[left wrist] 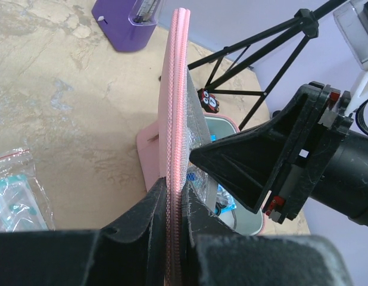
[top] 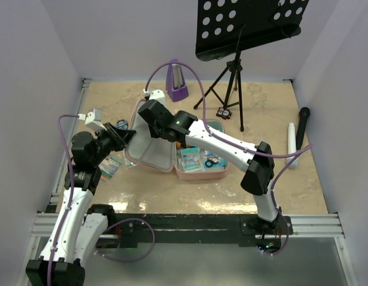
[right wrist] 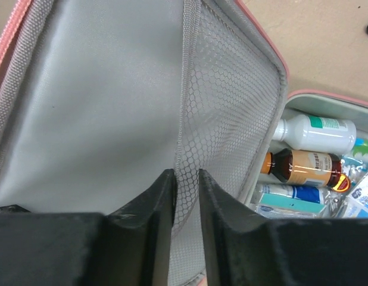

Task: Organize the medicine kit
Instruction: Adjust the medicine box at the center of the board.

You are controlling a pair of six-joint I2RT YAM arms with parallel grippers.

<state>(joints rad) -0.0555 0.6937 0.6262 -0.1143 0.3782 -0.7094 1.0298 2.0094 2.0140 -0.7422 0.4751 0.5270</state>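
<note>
The pink medicine kit (top: pixel 202 170) lies open at the table's middle, its lid (top: pixel 149 146) standing upright. My left gripper (top: pixel 127 138) is shut on the lid's pink zip edge (left wrist: pixel 177 89), which runs between its fingertips (left wrist: pixel 175 187). My right gripper (top: pixel 149 116) reaches inside the lid from the other side. Its fingers (right wrist: pixel 186 176) stand narrowly apart around the hem of the grey mesh pocket (right wrist: pixel 225 95), the left finger touching the hem. A white bottle (right wrist: pixel 315 132), a brown bottle (right wrist: pixel 303 168) and blue packets lie in the kit's base.
A purple metronome (top: pixel 177 80) and a music stand's tripod (top: pixel 231 77) stand behind the kit. A black microphone (top: pixel 303 125) and a white tube (top: pixel 292 143) lie at the right. Bagged packets (top: pixel 111 167) lie left of the kit, by my left arm.
</note>
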